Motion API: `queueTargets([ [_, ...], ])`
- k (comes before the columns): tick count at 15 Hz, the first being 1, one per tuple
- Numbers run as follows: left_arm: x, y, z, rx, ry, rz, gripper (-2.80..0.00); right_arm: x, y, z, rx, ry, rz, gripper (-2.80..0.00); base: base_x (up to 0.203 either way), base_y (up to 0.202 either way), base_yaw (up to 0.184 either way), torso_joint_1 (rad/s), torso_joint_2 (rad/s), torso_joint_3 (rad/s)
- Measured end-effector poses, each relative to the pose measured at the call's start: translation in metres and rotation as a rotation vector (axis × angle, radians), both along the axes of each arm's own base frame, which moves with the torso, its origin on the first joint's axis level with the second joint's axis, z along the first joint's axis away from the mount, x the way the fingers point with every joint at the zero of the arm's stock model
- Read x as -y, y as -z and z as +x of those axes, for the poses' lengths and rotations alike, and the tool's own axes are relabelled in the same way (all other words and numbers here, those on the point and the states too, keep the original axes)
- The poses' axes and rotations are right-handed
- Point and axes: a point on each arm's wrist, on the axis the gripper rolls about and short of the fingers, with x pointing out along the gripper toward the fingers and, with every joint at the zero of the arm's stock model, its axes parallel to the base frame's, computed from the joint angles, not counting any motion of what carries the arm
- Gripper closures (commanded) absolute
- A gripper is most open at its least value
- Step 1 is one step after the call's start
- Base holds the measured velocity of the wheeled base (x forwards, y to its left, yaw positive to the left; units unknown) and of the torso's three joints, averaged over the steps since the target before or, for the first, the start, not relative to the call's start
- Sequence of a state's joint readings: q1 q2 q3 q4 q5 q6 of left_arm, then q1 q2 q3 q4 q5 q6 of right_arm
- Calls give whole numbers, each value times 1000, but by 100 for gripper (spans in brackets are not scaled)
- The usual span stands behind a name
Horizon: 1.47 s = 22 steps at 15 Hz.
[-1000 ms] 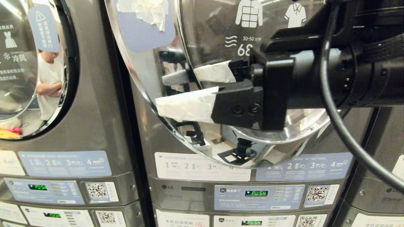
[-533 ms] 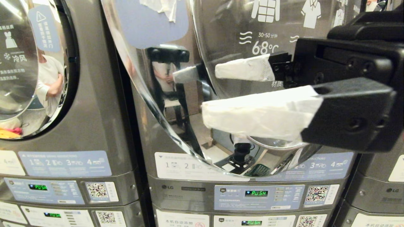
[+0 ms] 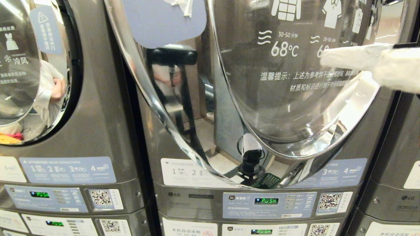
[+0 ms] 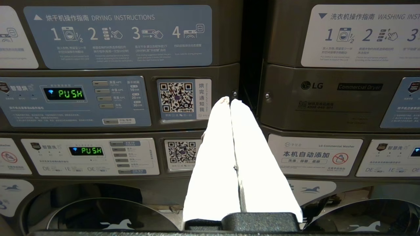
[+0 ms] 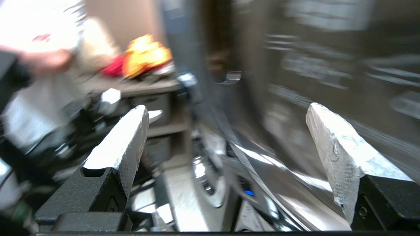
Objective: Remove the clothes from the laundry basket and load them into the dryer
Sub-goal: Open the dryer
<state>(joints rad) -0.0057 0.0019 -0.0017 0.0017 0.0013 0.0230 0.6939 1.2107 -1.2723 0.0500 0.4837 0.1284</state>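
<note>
The middle dryer's round glass door (image 3: 285, 98) with its chrome rim (image 3: 154, 108) stands partly swung out in front of me. My right gripper (image 3: 361, 62) is at the right edge of the head view, level with the door's printed text, open and empty. In the right wrist view its white-taped fingers (image 5: 121, 144) stand wide apart beside the chrome rim (image 5: 262, 160). Orange and red clothes (image 5: 144, 55) lie on a surface beyond it. The left gripper (image 4: 228, 100) is shut and empty, parked facing the control panels (image 4: 75, 101). No laundry basket is directly in view.
A second dryer (image 3: 98, 98) stands to the left, its door glass (image 3: 19, 65) mirroring a person in white and some yellow clothes. Control panels reading PUSH (image 3: 266, 201) run below. Another machine (image 3: 400, 164) stands to the right. A person's white sleeve (image 5: 39, 29) shows in the right wrist view.
My right gripper has pulled back from the door's left edge, to the right and upward, almost out of the head view. The door has swung a little further round.
</note>
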Motion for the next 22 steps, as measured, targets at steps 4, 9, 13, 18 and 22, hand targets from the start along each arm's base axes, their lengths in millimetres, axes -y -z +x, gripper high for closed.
queueTargets([
  [4, 0, 0, 0, 0, 0, 0, 0, 54, 10, -12, -69, 344, 12, -280, 0, 0, 0, 0, 0, 0],
  [9, 0, 0, 0, 0, 0, 0, 0, 100, 82, -45, -200, 737, -126, -280, 0, 0, 0, 0, 0, 0],
  [13, 0, 0, 0, 0, 0, 0, 0, 110, 148, -72, -290, 963, -221, -280, 0, 0, 0, 0, 0, 0],
  [18, 0, 0, 0, 0, 0, 0, 0, 110, 225, -108, -194, 1011, -362, -280, 0, 0, 0, 0, 0, 0],
  [22, 0, 0, 0, 0, 0, 0, 0, 111, 270, -114, -107, 1089, -392, -280, 0, 0, 0, 0, 0, 0],
])
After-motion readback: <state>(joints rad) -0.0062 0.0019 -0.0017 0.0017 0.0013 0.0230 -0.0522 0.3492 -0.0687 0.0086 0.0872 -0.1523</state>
